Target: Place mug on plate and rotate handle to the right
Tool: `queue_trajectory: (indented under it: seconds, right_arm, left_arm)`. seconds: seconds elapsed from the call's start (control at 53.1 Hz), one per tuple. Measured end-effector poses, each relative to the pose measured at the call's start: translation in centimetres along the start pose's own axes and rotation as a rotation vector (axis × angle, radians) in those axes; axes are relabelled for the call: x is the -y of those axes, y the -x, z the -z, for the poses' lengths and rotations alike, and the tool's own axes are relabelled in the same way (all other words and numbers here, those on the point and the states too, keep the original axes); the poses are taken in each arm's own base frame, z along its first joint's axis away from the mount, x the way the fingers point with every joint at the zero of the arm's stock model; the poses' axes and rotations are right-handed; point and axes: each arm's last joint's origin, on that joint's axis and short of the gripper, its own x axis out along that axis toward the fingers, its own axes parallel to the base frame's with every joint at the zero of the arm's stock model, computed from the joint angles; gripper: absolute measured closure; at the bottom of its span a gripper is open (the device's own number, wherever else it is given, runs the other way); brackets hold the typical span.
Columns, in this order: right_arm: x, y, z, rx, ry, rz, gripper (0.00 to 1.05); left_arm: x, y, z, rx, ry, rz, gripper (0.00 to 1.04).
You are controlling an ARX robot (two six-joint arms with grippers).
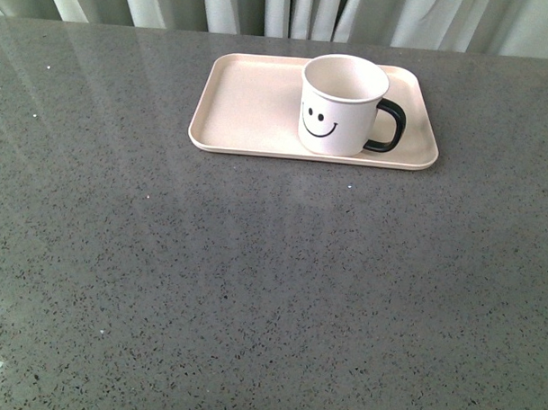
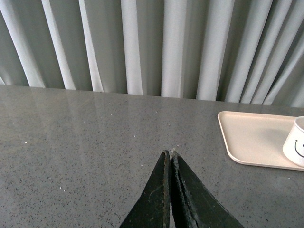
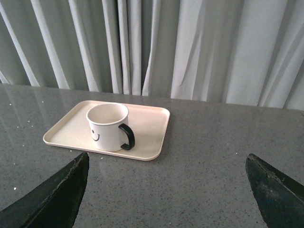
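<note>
Pale grey curtains (image 1: 263,11) hang in long folds across the far side of the scene, behind the whole width of the work area. In front of them lies a dark grey speckled tabletop (image 1: 253,285), which fills most of the front view and is bare over its near half.

The plate (image 1: 246,101), a pale pink rectangular tray with rounded corners and a low rim, lies flat on the far part of the tabletop, a little right of centre, with its long side running left to right. The mug (image 1: 340,108) stands upright on the right half of the plate, close to its near rim, and its open mouth shows an empty cream interior.

Neither arm shows in the front view. In the left wrist view the left tool (image 2: 170,154) is clenched, its two dark fingers pressed together with nothing between them, over bare tabletop well to the left of the plate. In the right wrist view the right tool (image 3: 167,156) is released, its fingers (image 3: 61,194) spread wide and empty on the near side of the plate, clear of the mug.

The handle (image 1: 391,128), a glossy black loop, points right. A black smiley face (image 1: 319,121) is printed on the mug's near side.
</note>
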Motion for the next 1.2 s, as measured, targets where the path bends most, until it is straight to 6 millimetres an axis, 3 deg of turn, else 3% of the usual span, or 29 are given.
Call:
queue_trajectory:
  seconds: [0.151, 0.245, 0.452, 0.64, 0.715, 0.809, 0.865, 0.978, 1.091, 1.204]
  right_arm:
    - [0.0, 0.0, 0.0, 0.000, 0.000, 0.000, 0.09]
    - [0.0, 0.0, 0.0, 0.000, 0.000, 0.000, 0.09]
    - [0.0, 0.0, 0.0, 0.000, 0.000, 0.000, 0.09]
    - [0.0, 0.0, 0.0, 0.000, 0.000, 0.001, 0.09]
    - [0.0, 0.0, 0.0, -0.003, 0.001, -0.002, 0.09]
    - [0.2, -0.3, -0.2, -0.304, 0.042, -0.090, 0.09]
    - [0.7, -2.0, -1.0, -0.473, 0.068, -0.092, 0.09]
    - [1.7, -5.8, -2.9, -0.468, 0.112, -0.061, 0.09]
    - [2.6, -11.9, -3.9, -0.486, 0.136, -0.038, 0.09]
    - [2.6, -18.1, -3.2, -0.613, 0.121, -0.043, 0.09]
  left_arm:
    - [0.0, 0.0, 0.0, 0.001, 0.001, 0.000, 1.02]
    - [0.0, 0.0, 0.0, 0.000, 0.000, 0.000, 0.82]
    - [0.0, 0.0, 0.0, 0.000, 0.000, 0.000, 0.50]
    - [0.0, 0.0, 0.0, 0.001, 0.000, 0.000, 0.08]
    - [0.0, 0.0, 0.0, 0.001, 0.000, 0.000, 0.10]
    - [0.0, 0.0, 0.0, 0.001, 0.000, 0.000, 0.09]
    - [0.0, 0.0, 0.0, 0.002, -0.001, 0.001, 0.09]
    - [0.0, 0.0, 0.0, 0.001, 0.000, 0.000, 0.09]
    - [0.0, 0.0, 0.0, 0.002, -0.001, 0.000, 0.09]
    - [0.0, 0.0, 0.0, 0.002, 0.000, 0.000, 0.09]
